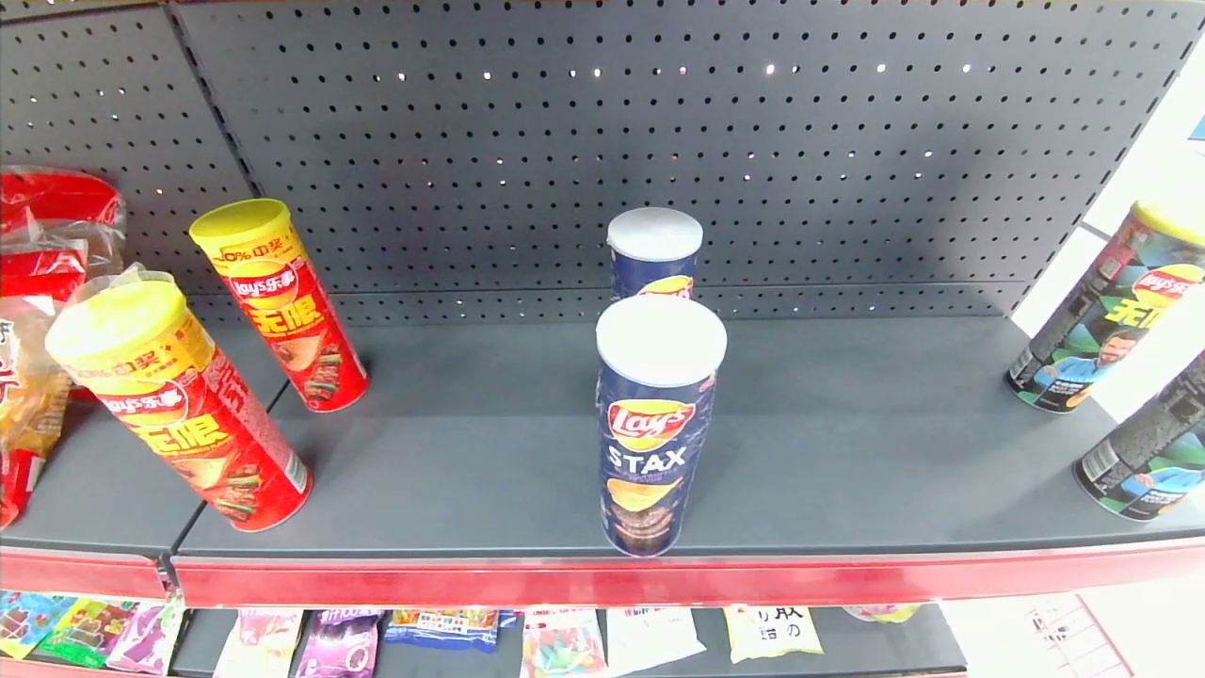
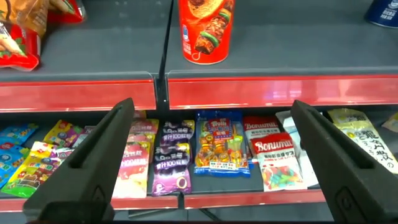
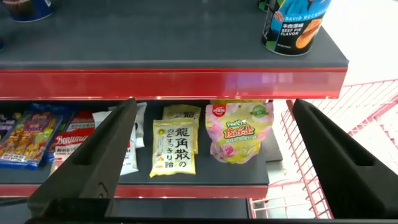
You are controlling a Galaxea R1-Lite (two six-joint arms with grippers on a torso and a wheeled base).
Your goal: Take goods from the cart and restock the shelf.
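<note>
Bright, even overhead light. Blue can casts only a faint shadow on the shelf. Behind it, pinpricks of light pierce the pegboard. Beyond the shelf end, right of it, everything washes out white. Front red can, left of it, leans outward: wide-angle bend. Edge strip below it carries a pale sheen.

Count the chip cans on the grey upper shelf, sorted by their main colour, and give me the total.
Red cans: 2
Blue cans: 2
Black and green cans: 2
Total: 6
</note>
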